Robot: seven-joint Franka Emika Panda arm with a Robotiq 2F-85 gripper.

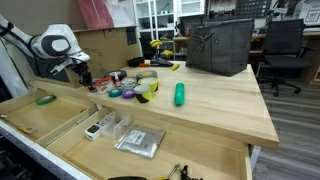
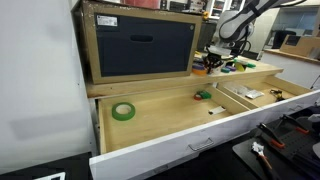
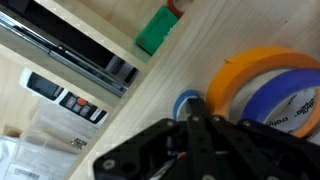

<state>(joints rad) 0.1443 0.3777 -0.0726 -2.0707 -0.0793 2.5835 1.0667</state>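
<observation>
While the claw (image 3: 195, 122) hangs over the tabletop, fingertips drawn close though whether they meet I cannot tell, one small blue roll (image 3: 185, 103) lies right at its tips, with one orange roll (image 3: 250, 70) and one violet-blue roll (image 3: 292, 108) just beyond: three rolls there. Below the claw, the open drawer (image 1: 35, 118) holds one green roll (image 1: 45, 99) in the nearer compartment; the next compartment holds one white handset (image 1: 95, 128), one clear box (image 1: 118, 124) and one bagged sheet (image 1: 138, 142). Farther across the table: one green cylinder (image 1: 180, 94), one black bin (image 1: 218, 48), contents unseen.
</observation>
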